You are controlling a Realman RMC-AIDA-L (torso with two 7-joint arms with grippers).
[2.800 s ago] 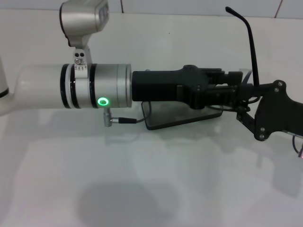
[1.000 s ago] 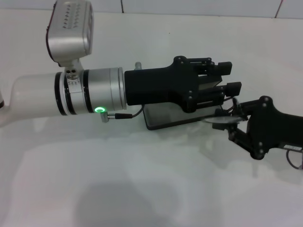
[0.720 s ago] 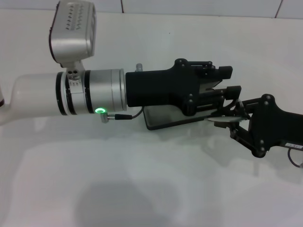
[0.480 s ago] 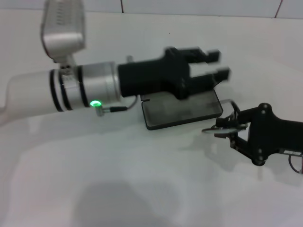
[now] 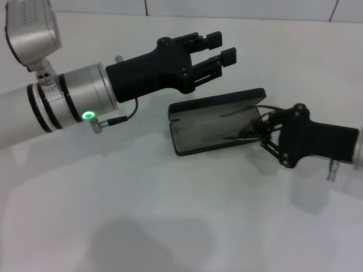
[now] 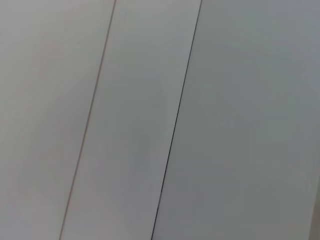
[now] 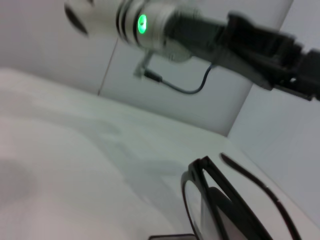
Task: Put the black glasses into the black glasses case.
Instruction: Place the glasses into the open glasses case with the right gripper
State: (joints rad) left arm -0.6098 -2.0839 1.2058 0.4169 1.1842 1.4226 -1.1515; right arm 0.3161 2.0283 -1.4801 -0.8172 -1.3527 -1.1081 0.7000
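Head view: left arm reaches in from the left, raised above the white table (image 5: 170, 226), forearm slanting up toward the far side. Left gripper (image 5: 218, 47) points away and to the right, its 2 fingers (image 5: 205, 38) spread apart with nothing between them. It hangs above and behind the black glasses case (image 5: 215, 122), not touching it. A green ring light (image 5: 88, 115) glows on the wrist, with a short cable (image 5: 122, 118) looping beneath it.

The case lies open and flat on the table, grey lining up, near the middle of the view.

Right arm comes in low from the right edge. Right gripper (image 5: 265, 131) sits at the case's right end, clenched on the black glasses (image 5: 247, 126), which are held over the case's right part, temple arms stretching left across the lining. Can't tell if they touch the lining.

Right wrist view: glasses (image 7: 220, 200) close up, lens and folded temples visible, left arm beyond. Left wrist view: plain wall panels only.
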